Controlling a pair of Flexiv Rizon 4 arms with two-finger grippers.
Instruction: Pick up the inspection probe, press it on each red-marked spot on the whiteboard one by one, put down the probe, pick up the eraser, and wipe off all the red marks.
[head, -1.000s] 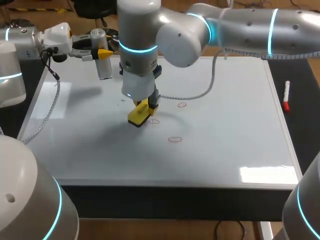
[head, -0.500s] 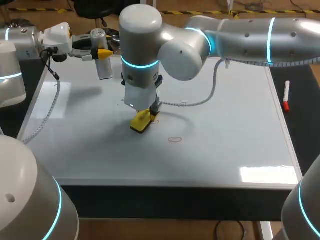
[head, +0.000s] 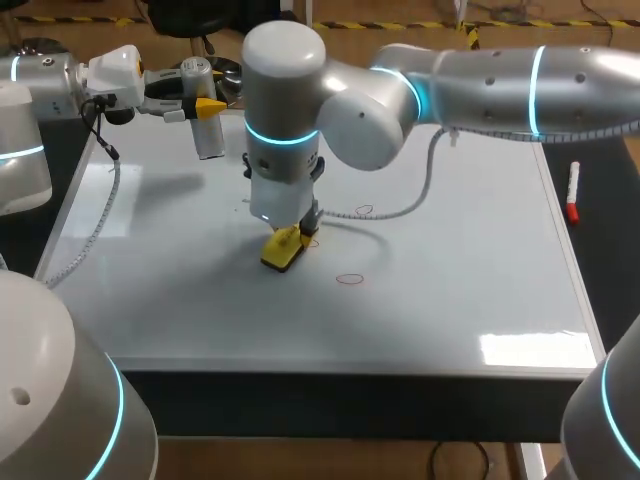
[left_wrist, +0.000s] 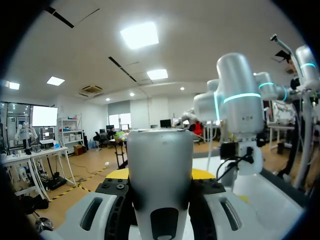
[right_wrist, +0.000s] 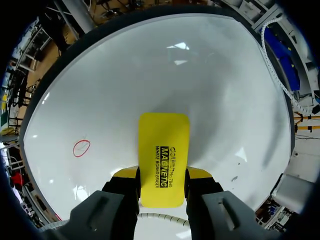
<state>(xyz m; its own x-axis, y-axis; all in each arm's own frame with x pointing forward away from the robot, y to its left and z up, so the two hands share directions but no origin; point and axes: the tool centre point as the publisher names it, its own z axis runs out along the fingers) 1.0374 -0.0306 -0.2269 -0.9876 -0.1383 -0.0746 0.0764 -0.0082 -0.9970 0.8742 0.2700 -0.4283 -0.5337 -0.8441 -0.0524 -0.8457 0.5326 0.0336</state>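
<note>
At the whiteboard's (head: 450, 300) middle, the right gripper (right_wrist: 162, 173) is clamping the eraser (right_wrist: 164, 145), its long axis running diagonally from near left to far right. One red oval (head: 350, 279) is lying at its four o'clock. The left gripper (left_wrist: 160, 176) is clasping the probe (left_wrist: 160, 150).

Left pincer (left_wrist: 160, 174): clamping the probe (left_wrist: 160, 150), wrist lying level.
Right arm (head: 500, 75): extending in past the middle.
Right pincer (right_wrist: 161, 176): pointing straight down, clamping the eraser (right_wrist: 164, 145).
</note>
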